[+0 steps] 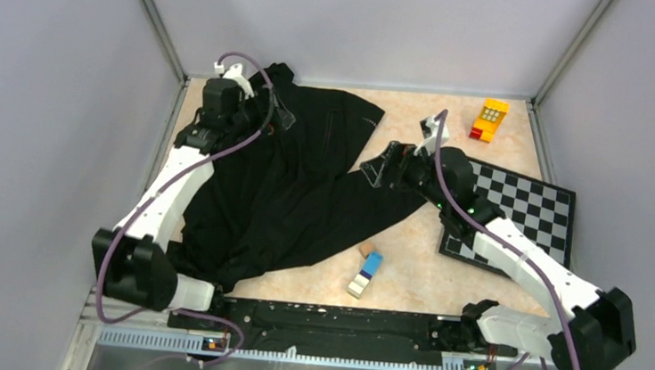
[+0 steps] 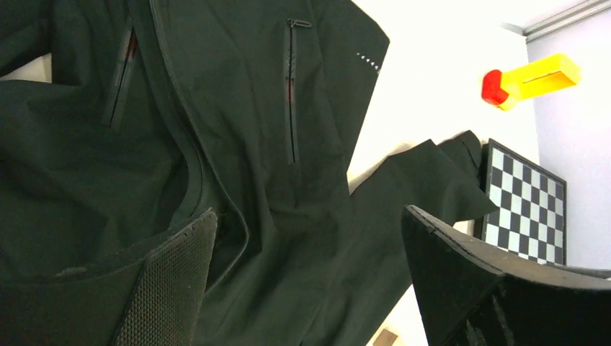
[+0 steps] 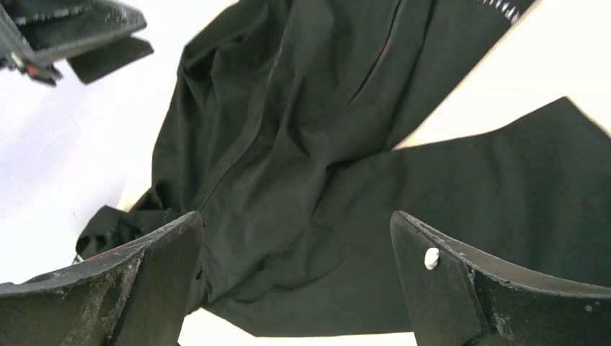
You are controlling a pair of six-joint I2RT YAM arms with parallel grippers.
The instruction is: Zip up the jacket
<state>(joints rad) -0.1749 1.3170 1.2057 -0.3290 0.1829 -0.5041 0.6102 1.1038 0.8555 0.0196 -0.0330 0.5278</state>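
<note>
At ten o'clock on the table, the jacket lies rumpled beneath my left gripper, spread and empty; its zip runs twelve-to-six there. My right gripper, equally wide and empty, hangs over a sleeve, farther off.

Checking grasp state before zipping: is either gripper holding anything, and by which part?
Nothing held: left gripper and right gripper both open over the rumpled black fabric jacket.

The jacket lies left of the board, toy behind it.
</note>
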